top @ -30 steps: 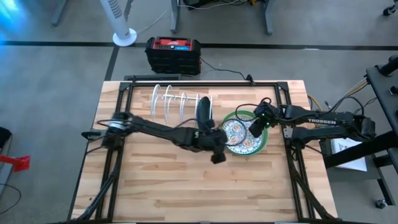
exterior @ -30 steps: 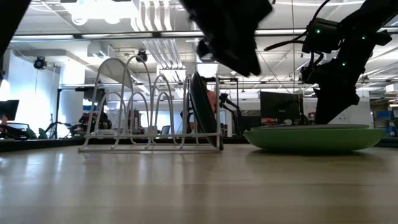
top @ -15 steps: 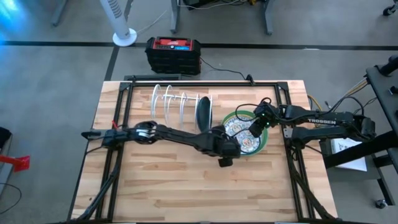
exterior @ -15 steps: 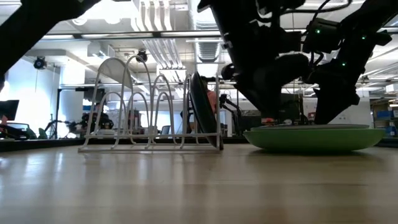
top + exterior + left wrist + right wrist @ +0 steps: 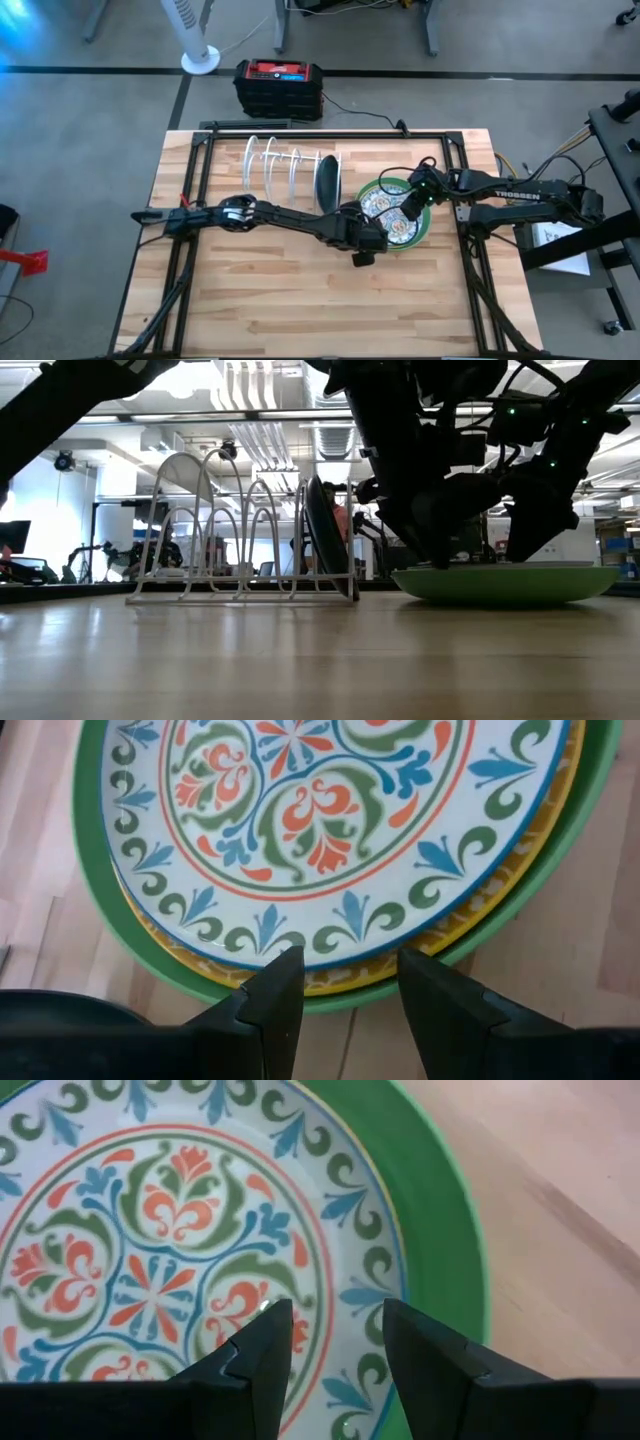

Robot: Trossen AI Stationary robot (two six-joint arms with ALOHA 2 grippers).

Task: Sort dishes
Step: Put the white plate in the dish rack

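**Both grippers at the plate stack, jaws apart**

Stack: three plates sit on the table [image 5: 300, 300], right of centre. Green plate [image 5: 423, 235] at the bottom, yellow plate [image 5: 520, 872] on it, floral plate [image 5: 392, 218] on top. In the left wrist view the yellow one shows only as a thin rim between the other two. In the low view the green plate [image 5: 505, 582] rests flat on the wood; the upper plates cannot be made out from there.

Rack [image 5: 285, 165]: stands behind and to the left of the stack. The dark plate [image 5: 326, 181] stands upright in its last slot, nearest the stack.

Left gripper [image 5: 372, 238]: arm stretched across the table from the left side. Fingers [image 5: 275, 995] are spread and empty, set just over the near edge of the stack, the floral rim showing between them. Whether they touch the plates, I cannot tell. Compared with a second ago the gripper has moved right, from beside the stack to its edge; since half a second ago the shift is slight, and in the low view it hangs lower, close over the green plate.

Right gripper [image 5: 411, 205]: over the right part of the floral plate. Fingers [image 5: 262, 1350] parted, holding nothing, with the pattern visible between them. Its place looks unchanged across the earlier frames.

The stack and the dark plate have not moved.
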